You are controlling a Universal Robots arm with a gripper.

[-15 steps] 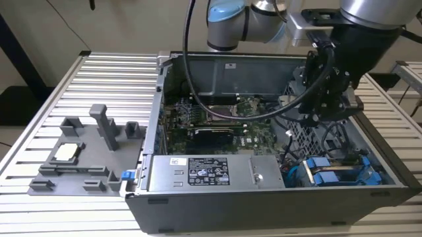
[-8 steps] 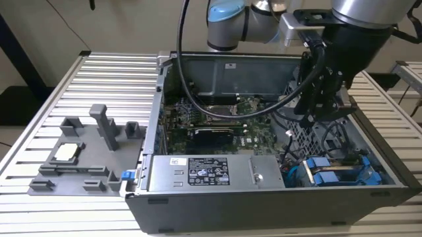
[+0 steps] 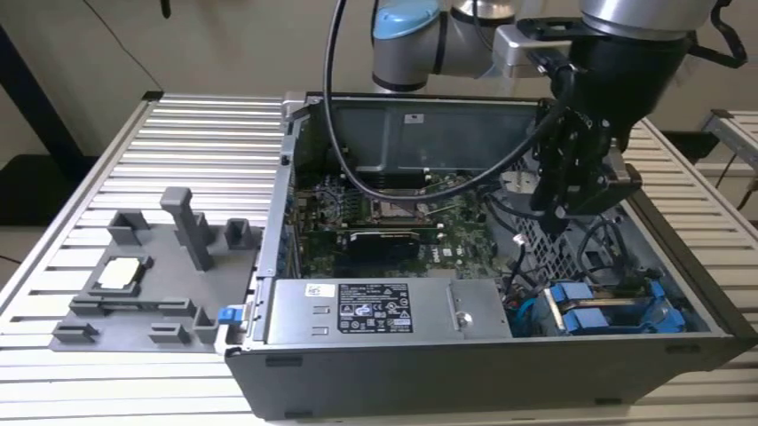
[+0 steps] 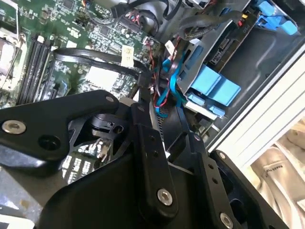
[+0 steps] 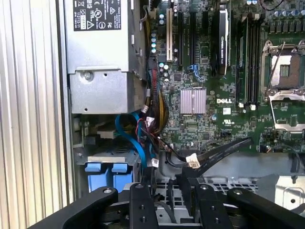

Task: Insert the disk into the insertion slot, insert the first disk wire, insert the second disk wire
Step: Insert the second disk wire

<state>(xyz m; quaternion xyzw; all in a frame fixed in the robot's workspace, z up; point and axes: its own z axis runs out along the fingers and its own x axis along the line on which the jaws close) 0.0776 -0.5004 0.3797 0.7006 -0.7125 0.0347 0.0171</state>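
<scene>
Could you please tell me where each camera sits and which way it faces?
Exterior view: off the arm, looking down into the open case on the table; arm and gripper show.
First wrist view: on the wrist, facing down at motherboard, power supply, blue carrier; gripper links show.
Second wrist view: on the wrist, slanted toward motherboard and blue carrier; gripper links show.
Shared: motherboard, blue carrier, gripper.

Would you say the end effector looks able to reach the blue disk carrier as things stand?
Probably yes: the case lies open, and the end effector hangs inside it near the blue disk carrier. Loose blue cables beside it may hinder.
</scene>
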